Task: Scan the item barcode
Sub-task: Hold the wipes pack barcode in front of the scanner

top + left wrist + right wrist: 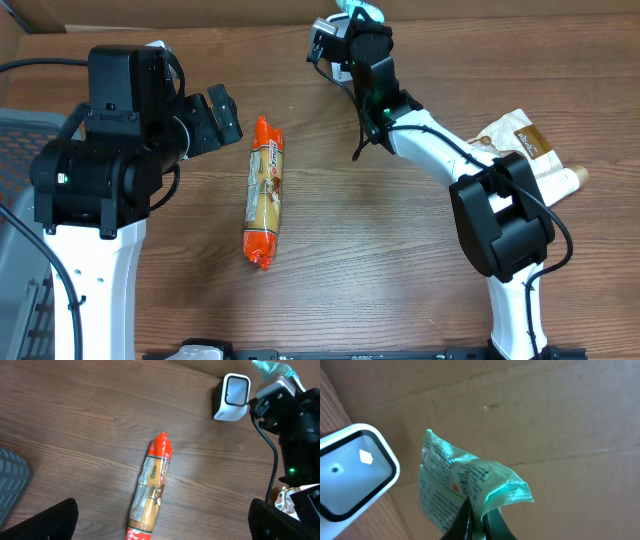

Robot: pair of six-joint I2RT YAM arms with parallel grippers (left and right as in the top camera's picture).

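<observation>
At the table's far edge, my right gripper [476, 521] is clamped tight on the lower edge of a crinkled teal packet [462, 477], which sits just beside the white barcode scanner [350, 472]. My left gripper [224, 118] stands wide open and empty, near an orange-ended snack tube [265, 192] lying flat.

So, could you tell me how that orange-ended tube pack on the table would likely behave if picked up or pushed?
The tube pack looks long and round, so it may roll if nudged sideways. Its glossy wrapper could slip in a light grip. Held by one crimped orange end it would probably sag, so a mid-body grasp seems safer.
</observation>
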